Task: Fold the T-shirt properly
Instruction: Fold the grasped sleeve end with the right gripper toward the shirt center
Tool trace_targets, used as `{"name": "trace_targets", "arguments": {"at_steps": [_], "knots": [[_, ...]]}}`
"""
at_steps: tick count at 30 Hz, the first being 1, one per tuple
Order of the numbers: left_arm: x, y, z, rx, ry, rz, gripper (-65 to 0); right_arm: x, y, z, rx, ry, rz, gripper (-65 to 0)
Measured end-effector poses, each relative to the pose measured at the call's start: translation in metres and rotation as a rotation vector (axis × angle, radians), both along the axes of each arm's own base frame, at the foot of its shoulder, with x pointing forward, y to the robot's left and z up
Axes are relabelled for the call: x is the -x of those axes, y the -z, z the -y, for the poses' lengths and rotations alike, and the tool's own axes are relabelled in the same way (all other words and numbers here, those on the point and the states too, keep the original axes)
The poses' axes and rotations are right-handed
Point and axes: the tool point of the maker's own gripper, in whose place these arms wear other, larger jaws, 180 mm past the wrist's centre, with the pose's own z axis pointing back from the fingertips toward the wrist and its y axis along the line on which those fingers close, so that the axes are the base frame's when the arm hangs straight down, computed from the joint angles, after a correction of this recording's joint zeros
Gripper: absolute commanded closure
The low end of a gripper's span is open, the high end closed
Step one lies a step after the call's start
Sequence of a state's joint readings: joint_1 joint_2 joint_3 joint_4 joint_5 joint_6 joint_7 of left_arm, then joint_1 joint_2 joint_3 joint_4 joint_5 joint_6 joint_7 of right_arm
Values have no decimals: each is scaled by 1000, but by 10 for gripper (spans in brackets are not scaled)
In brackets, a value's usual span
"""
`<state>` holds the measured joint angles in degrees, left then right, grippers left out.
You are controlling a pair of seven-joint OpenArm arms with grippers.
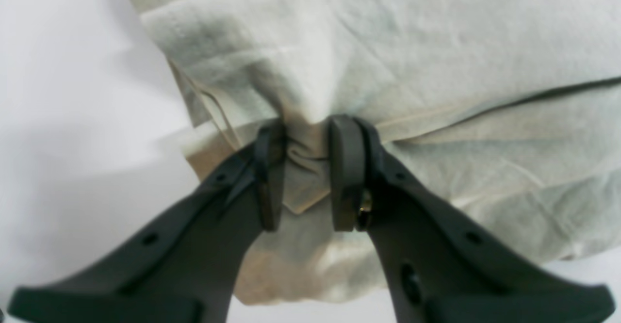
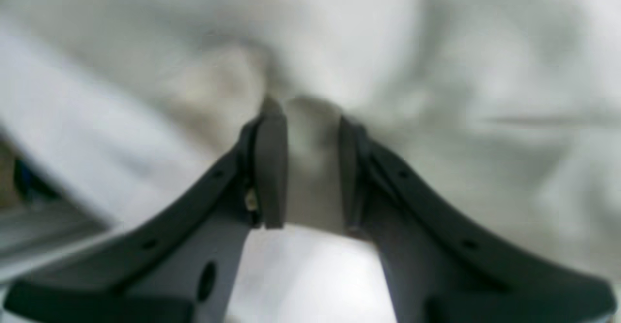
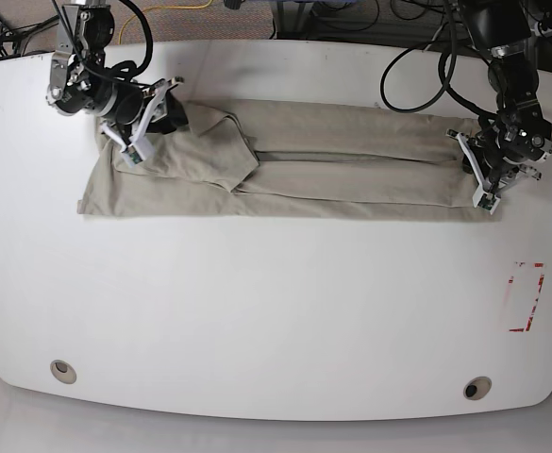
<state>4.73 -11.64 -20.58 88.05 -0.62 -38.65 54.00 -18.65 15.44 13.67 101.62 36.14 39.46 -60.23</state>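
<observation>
At the far end of the tabletop (image 3: 276, 311), the left tool (image 1: 306, 168) has its two dark fingers (image 1: 269, 177) pinched on a bunched fold at one end of the T-shirt (image 3: 351, 160), and the right tool (image 2: 310, 163) is clamped the same way on a pucker of cloth at the other end. Between them the beige shirt lies flat in a long band, sides folded inward, across the white surface. A red-outlined mark (image 3: 526, 297) sits nearer the front, well apart from the cloth.

Soft, wrinkly matt cloth T-shirt (image 3: 351, 156) lies on a smooth, slightly glossy white table (image 3: 276, 311).
</observation>
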Motion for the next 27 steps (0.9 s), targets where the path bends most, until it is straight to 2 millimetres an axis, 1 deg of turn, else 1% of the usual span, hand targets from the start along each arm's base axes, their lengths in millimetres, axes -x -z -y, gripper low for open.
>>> {"name": "trace_targets", "arguments": {"at_steps": [5,7,10,12,15,16,18,23,25,27], "knots": [[0,0,0,2,0,1,-146,11,-16,-33,-25,-110,45,-166],[0,0,0,2,0,1,-146,17,-19,-43,-30,-160,48,-166],[0,0,0,1,0,1,-146,27,-19,-52,-19,-236,38,-165],[0,0,0,1,0,1,-146,32,-19,-52,0,-276,32,-163],[0,0,0,0,0,1,-146,31,-21,-46,21,-284,40,-162],[0,0,0,0,1,1,-146,27,-22,-40,33,-276,46,-162],[0,-1,0,2,1,2,-146,16,-26,-27,51,-235,70,-162],[0,0,-1,2,-1,1,-146,-27,-47,25,128,-45,172,-165],[0,0,-1,2,-2,1,-146,-39,-48,38,146,5,189,-165],[-1,-2,0,-1,-1,6,-147,-47,-43,43,167,27,184,-162]]}}
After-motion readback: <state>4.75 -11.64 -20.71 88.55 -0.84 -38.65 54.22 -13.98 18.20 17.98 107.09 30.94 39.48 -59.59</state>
